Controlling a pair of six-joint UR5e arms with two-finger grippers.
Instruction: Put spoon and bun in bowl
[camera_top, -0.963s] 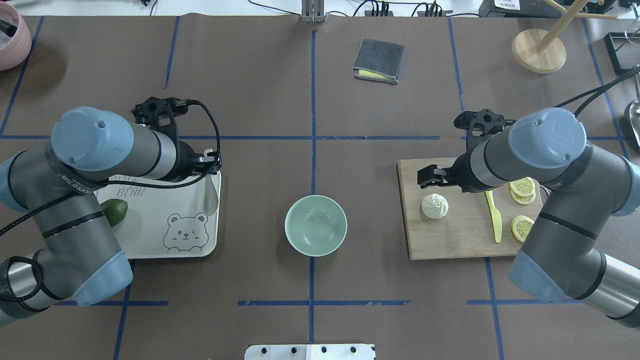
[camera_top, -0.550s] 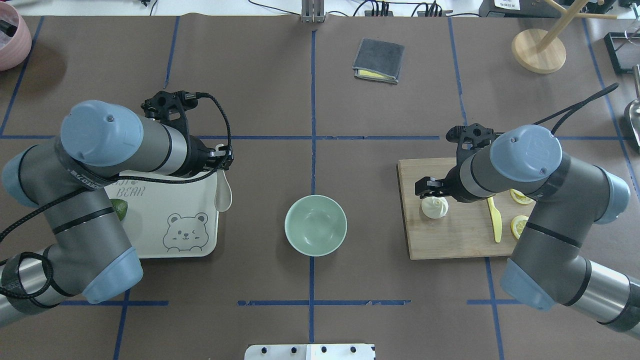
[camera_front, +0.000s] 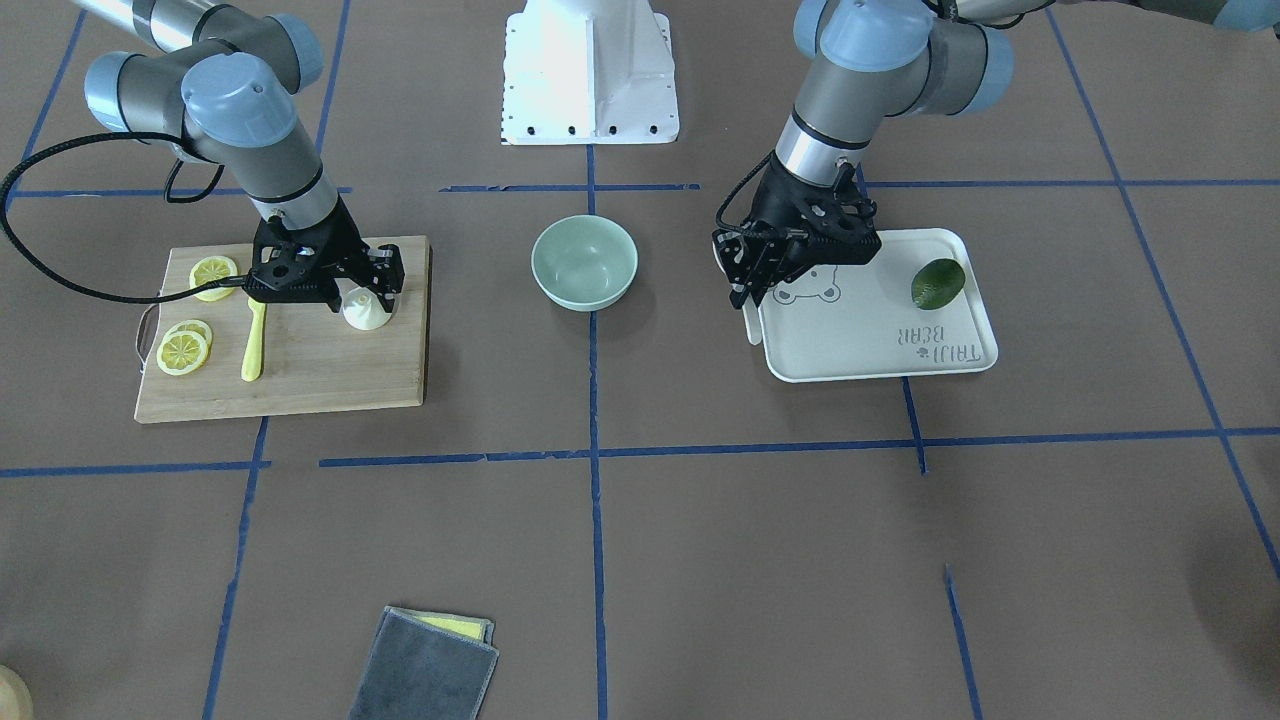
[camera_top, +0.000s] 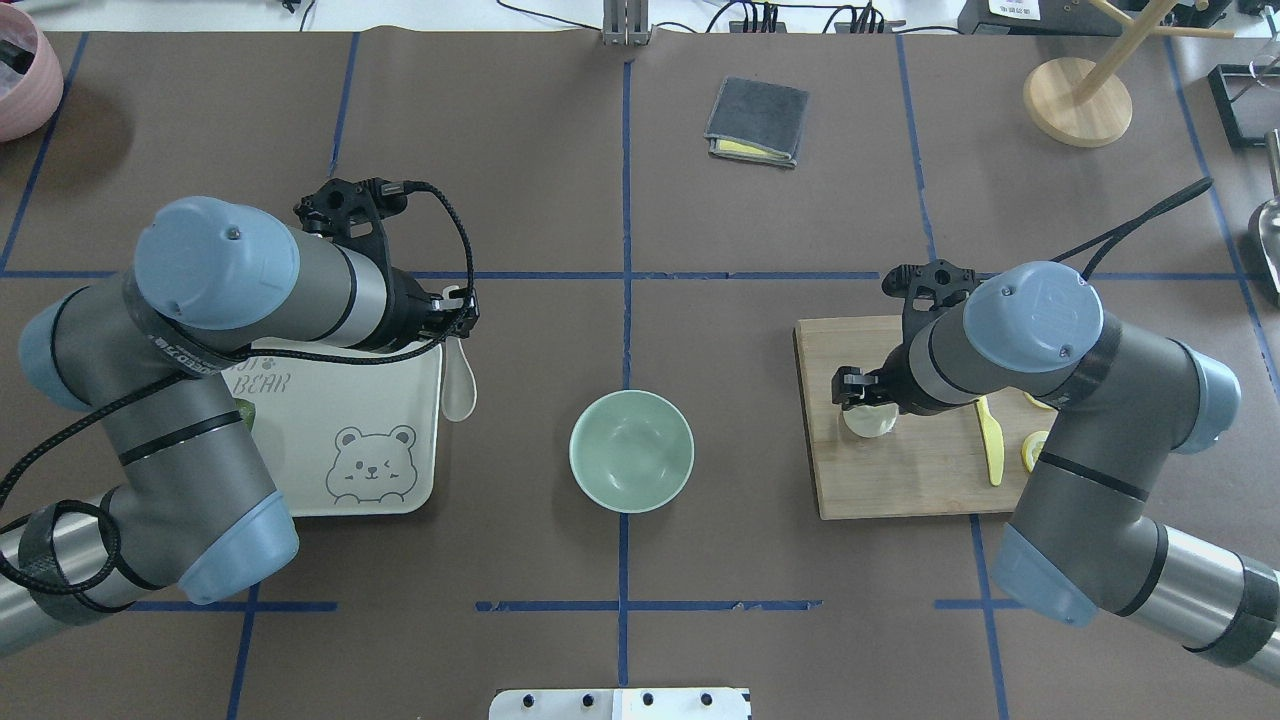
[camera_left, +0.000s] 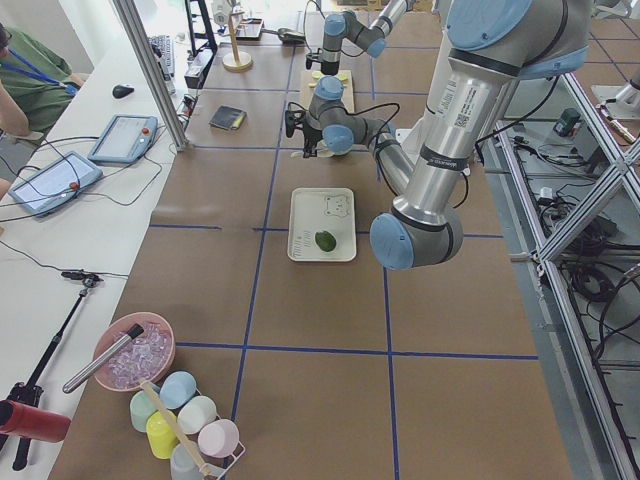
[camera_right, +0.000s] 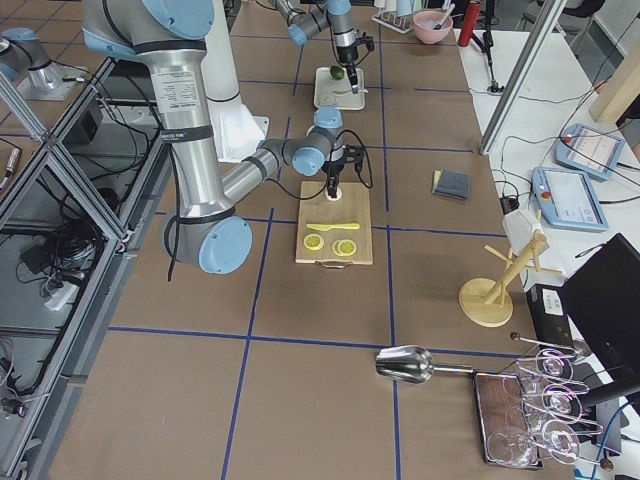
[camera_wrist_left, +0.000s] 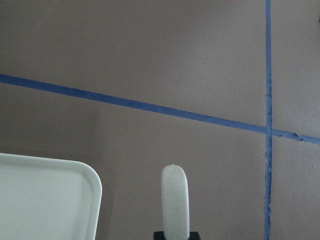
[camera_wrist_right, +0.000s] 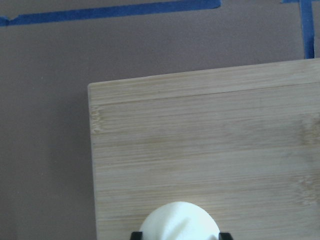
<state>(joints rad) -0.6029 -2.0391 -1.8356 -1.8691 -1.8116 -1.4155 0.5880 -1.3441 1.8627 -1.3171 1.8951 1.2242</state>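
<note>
The pale spoon (camera_top: 459, 385) hangs scoop-down from my left gripper (camera_top: 455, 322), which is shut on its handle (camera_wrist_left: 174, 200), just past the tray's right edge and left of the bowl; it also shows in the front view (camera_front: 750, 325). The mint-green bowl (camera_top: 631, 450) stands empty at the table's middle (camera_front: 584, 262). The white bun (camera_top: 868, 420) sits on the wooden cutting board (camera_top: 900, 480). My right gripper (camera_top: 862, 395) is low over the bun, open, one finger on each side of it (camera_wrist_right: 179, 222).
A white bear tray (camera_top: 380, 490) holds a green lime (camera_front: 938, 283). On the board lie a yellow plastic knife (camera_top: 990, 440) and lemon slices (camera_front: 183, 350). A grey cloth (camera_top: 757, 121) and a wooden stand (camera_top: 1077, 100) sit at the far side.
My left gripper has carried the spoon slightly right, from the tray's edge toward the bowl. My right gripper has come down from beside the bun to straddle it.
</note>
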